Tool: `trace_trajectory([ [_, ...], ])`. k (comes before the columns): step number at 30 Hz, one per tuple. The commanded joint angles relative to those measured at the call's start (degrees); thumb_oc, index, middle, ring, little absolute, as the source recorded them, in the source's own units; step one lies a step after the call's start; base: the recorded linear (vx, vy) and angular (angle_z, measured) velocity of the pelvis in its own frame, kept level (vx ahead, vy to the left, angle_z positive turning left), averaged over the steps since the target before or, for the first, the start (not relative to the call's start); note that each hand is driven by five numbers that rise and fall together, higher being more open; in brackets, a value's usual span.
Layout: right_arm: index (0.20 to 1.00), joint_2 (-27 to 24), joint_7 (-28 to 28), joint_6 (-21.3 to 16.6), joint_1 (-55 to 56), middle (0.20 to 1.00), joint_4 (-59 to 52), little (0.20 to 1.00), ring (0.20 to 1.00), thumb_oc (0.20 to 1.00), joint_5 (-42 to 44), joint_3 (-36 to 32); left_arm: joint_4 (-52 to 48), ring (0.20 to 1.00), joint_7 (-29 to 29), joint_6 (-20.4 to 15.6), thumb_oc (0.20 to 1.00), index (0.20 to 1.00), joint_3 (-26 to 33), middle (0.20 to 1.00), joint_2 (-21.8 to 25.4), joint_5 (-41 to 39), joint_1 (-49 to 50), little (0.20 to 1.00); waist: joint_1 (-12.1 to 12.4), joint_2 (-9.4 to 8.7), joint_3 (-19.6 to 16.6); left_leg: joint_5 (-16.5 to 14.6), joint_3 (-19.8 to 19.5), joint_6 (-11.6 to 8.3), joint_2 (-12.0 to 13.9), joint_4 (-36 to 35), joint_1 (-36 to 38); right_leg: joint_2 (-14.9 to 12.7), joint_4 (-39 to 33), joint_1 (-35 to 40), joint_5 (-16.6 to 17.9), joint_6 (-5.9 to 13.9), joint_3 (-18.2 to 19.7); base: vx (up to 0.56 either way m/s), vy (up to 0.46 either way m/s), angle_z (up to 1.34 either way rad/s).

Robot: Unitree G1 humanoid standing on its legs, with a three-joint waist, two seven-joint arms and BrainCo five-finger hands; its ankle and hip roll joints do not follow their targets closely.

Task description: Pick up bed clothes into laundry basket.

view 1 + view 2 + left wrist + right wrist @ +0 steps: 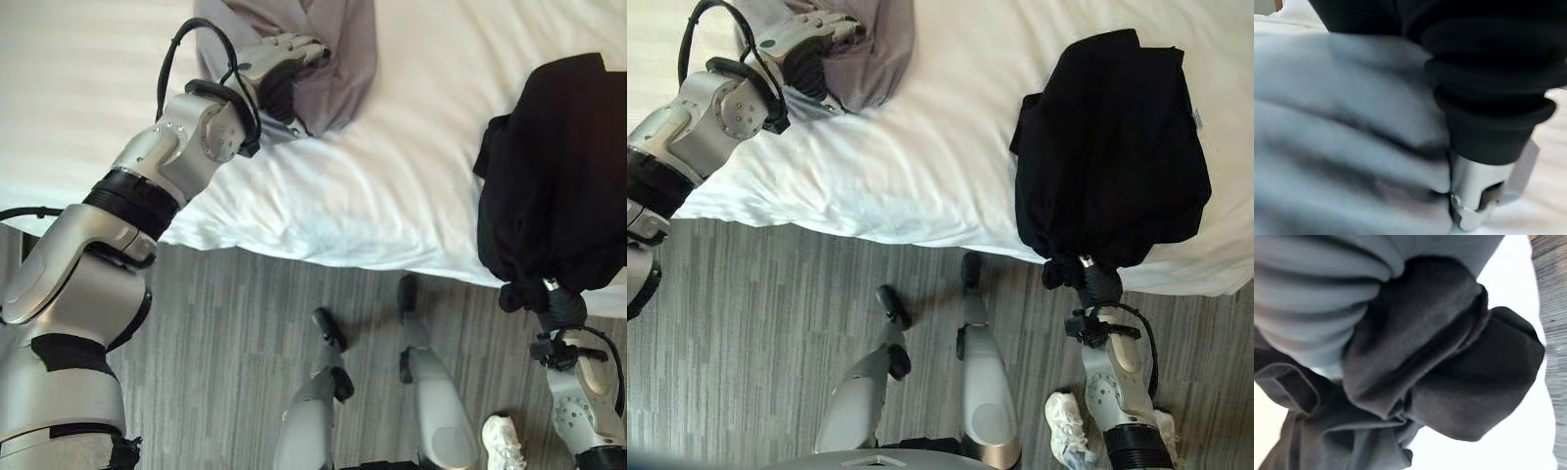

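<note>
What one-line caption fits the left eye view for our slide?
Left hand on grey garment, right hand bunching black garment at the bed edge.

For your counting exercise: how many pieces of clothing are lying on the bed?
2. A grey garment lies at the far side under the left hand; a black garment lies near the bed's edge at the right hand. Others may be hidden.

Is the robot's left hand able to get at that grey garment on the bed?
Probably yes: the left hand already lies on the grey garment on the white bed, with nothing between them. The right hand is busy with the black garment.
</note>
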Motion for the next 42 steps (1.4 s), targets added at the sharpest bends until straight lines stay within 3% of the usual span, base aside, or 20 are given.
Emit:
trace_trajectory([
  [1, 0.200, -0.58, 0.05, 2.00, -0.98, 0.200, -0.21, 0.200, 0.200, 0.200, -3.29, 0.28, 5.86, 1.000, 3.70, 0.20, 1.000, 1.000, -0.64, 1.000, 2.44, 1.26, -11.79, 1.000, 0.96, -1.34, 2.64, 2.46, -3.94, -5.60, 4.67, 0.33, -0.73, -4.89, 0.73, 5.51, -1.78, 10.12, -0.87, -0.01, 0.021, -0.18],
  [11, 0.200, -0.15, 0.89, 2.32, 0.02, 0.200, -0.18, 0.200, 0.200, 0.200, -3.14, 0.84, 7.99, 1.000, 2.59, 0.23, 1.000, 1.000, -2.28, 1.000, 0.34, 1.98, -13.42, 1.000, 0.92, -1.14, 2.41, 2.43, -4.07, -5.60, 4.84, 0.33, -1.68, -5.18, 0.73, 4.34, -1.59, 10.09, -0.96, 0.00, -0.001, 0.00],
  [12, 0.200, -0.10, 1.05, 2.30, 0.00, 0.200, 0.00, 0.200, 0.200, 0.200, -3.19, 1.01, 8.21, 0.856, 2.45, 0.27, 0.856, 0.856, -2.19, 0.856, 0.06, 2.22, -13.16, 0.856, 1.05, -1.04, 2.33, 2.37, -4.11, -5.59, 4.83, 0.33, -1.60, -5.24, 0.73, 4.37, -1.65, 10.06, -0.95, 0.00, 0.000, 0.00],
  [13, 0.200, 0.04, 1.22, 2.28, 0.05, 0.200, -0.03, 0.200, 0.200, 0.200, -2.99, 1.08, 7.85, 0.583, 2.22, 0.22, 0.583, 0.583, -2.04, 0.583, 0.12, 2.60, -12.77, 0.583, 1.25, -0.81, 2.27, 2.30, -4.15, -5.61, 4.88, 0.33, -1.42, -5.30, 0.73, 4.47, -1.73, 9.99, -1.03, 0.00, 0.000, 0.00],
  [14, 0.200, 0.03, 1.22, 2.28, 0.06, 0.200, -0.03, 0.200, 0.200, 0.200, -2.99, 1.09, 7.83, 0.473, 2.21, 0.23, 0.473, 0.473, -2.02, 0.473, 0.13, 2.61, -12.74, 0.473, 1.25, -0.80, 2.27, 2.30, -4.15, -5.61, 4.88, 0.33, -1.41, -5.29, 0.73, 4.48, -1.73, 9.99, -1.03, 0.00, 0.000, 0.00],
  [15, 0.200, 0.05, 1.29, 2.26, -0.03, 0.200, 0.33, 0.200, 0.200, 0.200, -2.93, 1.16, 7.50, 0.200, 2.00, 0.25, 0.200, 0.200, -2.03, 0.200, 0.37, 2.77, -12.49, 0.200, 1.40, -0.65, 2.25, 2.27, -4.12, -5.63, 4.83, 0.33, -1.35, -5.31, 0.73, 4.56, -1.79, 9.97, -1.08, 0.00, 0.000, 0.00],
  [26, 0.200, 1.31, 1.10, 2.08, 0.62, 0.200, 0.54, 0.200, 0.200, 0.200, -3.76, 0.57, -9.15, 0.200, -1.38, -1.39, 0.200, 0.200, 4.77, 0.200, 8.74, -1.88, -1.22, 0.200, 3.30, 0.23, 1.95, 2.06, -4.81, -5.84, 4.83, 0.33, -0.07, -5.15, 0.73, 5.97, -2.28, 9.65, -2.01, 0.00, -0.002, -0.01],
  [30, 0.200, 1.99, 0.64, 1.68, 0.94, 0.200, 0.11, 0.200, 0.200, 0.200, -4.38, -0.14, -15.17, 0.200, -1.26, -2.28, 0.200, 0.200, 13.18, 0.200, 10.51, -7.12, 7.46, 0.200, 4.04, 0.23, 1.47, 1.91, -5.03, -5.99, 4.99, 0.33, 0.80, -5.07, 0.73, 7.01, -2.60, 9.40, -2.23, -0.01, -0.006, 0.02],
  [33, 0.200, 2.16, 0.12, 1.44, 0.87, 0.200, 0.06, 0.200, 0.200, 0.200, -5.23, -0.06, -17.07, 0.200, -0.20, -2.85, 0.200, 0.200, 17.70, 0.200, 9.94, -9.95, 12.49, 0.200, 4.30, 0.30, 1.04, 1.81, -5.27, -6.04, 4.91, 0.33, 1.64, -5.05, 0.73, 7.85, -2.75, 9.24, -2.28, 0.00, -0.003, -0.01],
  [35, 0.200, 2.55, -0.57, 1.31, 0.85, 0.200, -0.51, 0.200, 0.200, 0.200, -5.37, -0.81, -21.64, 0.200, -0.68, -4.16, 0.200, 0.200, 25.01, 0.200, 8.89, -18.29, 21.84, 0.200, 4.58, 0.53, 0.18, 1.49, -5.31, -5.94, 4.77, 0.33, 3.37, -5.11, 0.73, 9.62, -3.07, 8.89, -2.27, 0.00, 0.000, 0.00],
  [38, 0.200, 2.69, -0.87, 1.05, 0.98, 0.200, -2.21, 0.200, 0.200, 0.200, -4.97, -1.84, -25.37, 0.200, -1.40, -5.29, 0.200, 0.200, 30.10, 0.200, 7.86, -24.31, 30.00, 0.200, 4.62, 0.87, -0.66, 1.15, -5.30, -5.81, 4.75, 0.33, 5.31, -5.28, 1.05, 11.61, -3.63, 8.59, -2.36, 0.03, 0.010, 0.02],
  [39, 0.200, 3.17, -1.29, 0.64, 0.41, 0.200, -3.56, 0.200, 0.200, 0.200, -3.51, -3.04, -27.54, 0.200, -1.93, -7.04, 0.200, 0.200, 34.22, 0.200, 4.81, -33.23, 37.52, 0.200, 4.79, 1.18, -1.47, 0.86, -5.50, -5.58, 4.62, 0.33, 7.29, -5.44, 1.85, 13.29, -4.44, 8.22, -2.40, 0.04, 0.030, 0.04],
  [41, 0.200, 3.37, -1.93, -0.13, -0.87, 0.200, -6.05, 0.200, 0.200, 0.200, -1.80, -3.86, -30.50, 0.200, -2.11, -8.83, 0.200, 0.200, 38.08, 0.200, 1.00, -40.76, 45.10, 0.200, 4.90, 1.60, -2.45, 0.66, -5.58, -5.45, 4.34, 0.33, 9.67, -5.70, 3.41, 15.08, -5.95, 7.93, -2.48, 0.03, 0.031, 0.05],
  [42, 0.200, 3.25, -1.95, -0.12, -0.83, 0.200, -6.09, 0.200, 0.200, 0.200, -1.80, -3.73, -30.68, 0.200, -2.15, -8.78, 0.200, 0.200, 38.37, 0.200, 0.98, -40.77, 45.45, 0.200, 4.73, 1.66, -2.39, 0.64, -5.60, -5.46, 4.34, 0.33, 9.80, -5.70, 3.45, 15.20, -6.01, 7.94, -2.50, 0.02, 0.022, 0.09],
])
